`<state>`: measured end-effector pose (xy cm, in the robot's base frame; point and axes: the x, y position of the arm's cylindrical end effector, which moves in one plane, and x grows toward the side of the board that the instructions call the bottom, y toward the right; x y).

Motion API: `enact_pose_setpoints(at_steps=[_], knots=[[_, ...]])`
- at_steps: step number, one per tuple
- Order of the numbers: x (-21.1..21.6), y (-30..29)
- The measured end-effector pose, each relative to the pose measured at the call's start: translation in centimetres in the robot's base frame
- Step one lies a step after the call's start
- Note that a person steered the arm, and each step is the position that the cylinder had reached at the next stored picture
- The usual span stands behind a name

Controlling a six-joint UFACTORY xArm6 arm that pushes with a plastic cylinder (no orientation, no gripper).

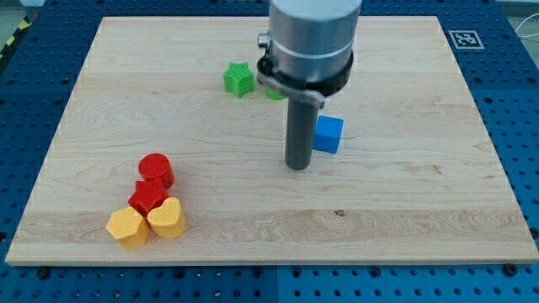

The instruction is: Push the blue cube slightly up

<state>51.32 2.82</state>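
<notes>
Across most of the frame, a pale wooden board (404,202) is lying flat. Right of centre, the dark rod is standing upright, my tip (297,166) resting just left of and slightly below the small blue cube (328,135); there is no claw here. The cube, with no long axis, is sitting slightly turned, one corner edge facing the frame's bottom.
</notes>
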Motion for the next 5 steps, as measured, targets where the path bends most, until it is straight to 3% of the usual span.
enact_pose_setpoints(at_steps=[2,5], knots=[[-1.3,4.9],[-6.0,4.4]])
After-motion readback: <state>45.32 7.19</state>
